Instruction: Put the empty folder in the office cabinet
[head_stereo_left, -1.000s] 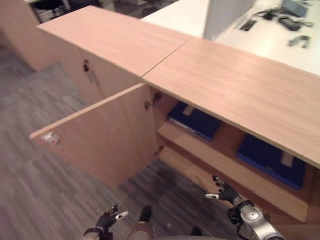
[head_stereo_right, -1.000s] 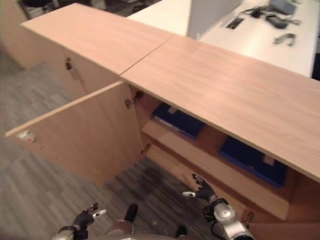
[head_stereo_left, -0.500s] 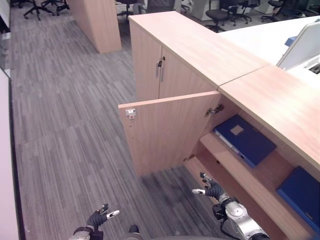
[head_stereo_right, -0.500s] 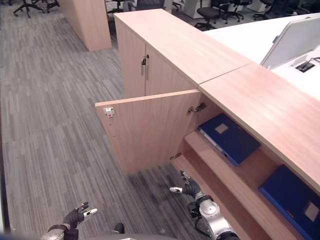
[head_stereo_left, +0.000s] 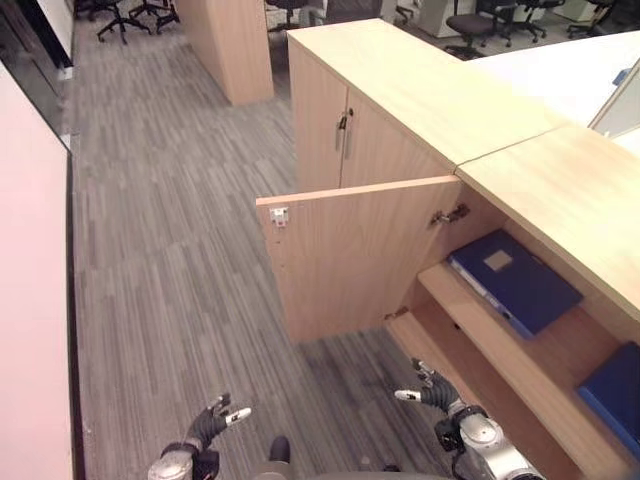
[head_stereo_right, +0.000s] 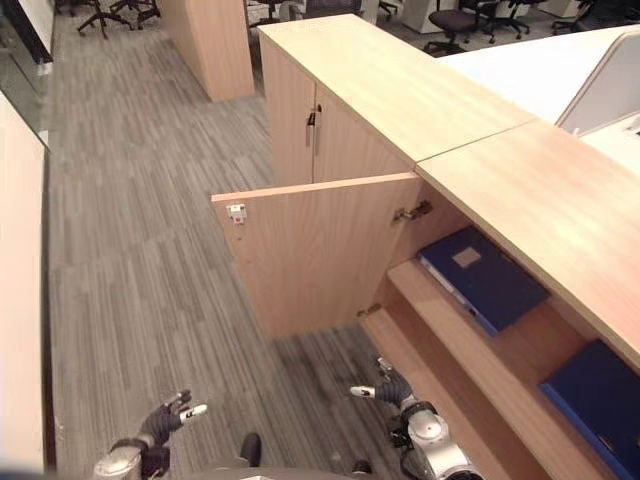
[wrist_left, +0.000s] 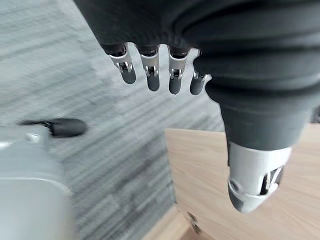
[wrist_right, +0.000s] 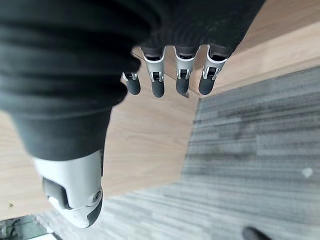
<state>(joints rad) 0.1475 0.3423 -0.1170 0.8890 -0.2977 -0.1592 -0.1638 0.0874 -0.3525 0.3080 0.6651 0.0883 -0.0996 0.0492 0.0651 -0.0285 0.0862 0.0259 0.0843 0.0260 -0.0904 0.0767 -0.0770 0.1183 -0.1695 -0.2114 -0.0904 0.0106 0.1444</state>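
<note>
Blue folder (head_stereo_left: 515, 281) on cabinet shelf (head_stereo_left: 500, 350) at 3 o'clock; door (head_stereo_left: 350, 255) ajar. Left robot hand (head_stereo_left: 213, 422), right robot hand (head_stereo_left: 435, 394) relaxed, empty. Task looks done.

Grey striped carpet (head_stereo_left: 170, 250) stretches ahead of and beneath the left robot hand (head_stereo_left: 212, 424). Far ahead of both hands, black office chairs (head_stereo_left: 135, 12) stand on it beside a tall wooden partition (head_stereo_left: 232, 45). Well beyond the right robot hand (head_stereo_left: 432, 395), a white surface (head_stereo_left: 560, 70) extends.

Two blue folders (head_stereo_left: 515, 280) (head_stereo_left: 612, 390), one open cabinet door (head_stereo_left: 345, 255), two robot hands (head_stereo_left: 212, 424) (head_stereo_left: 432, 393).
</note>
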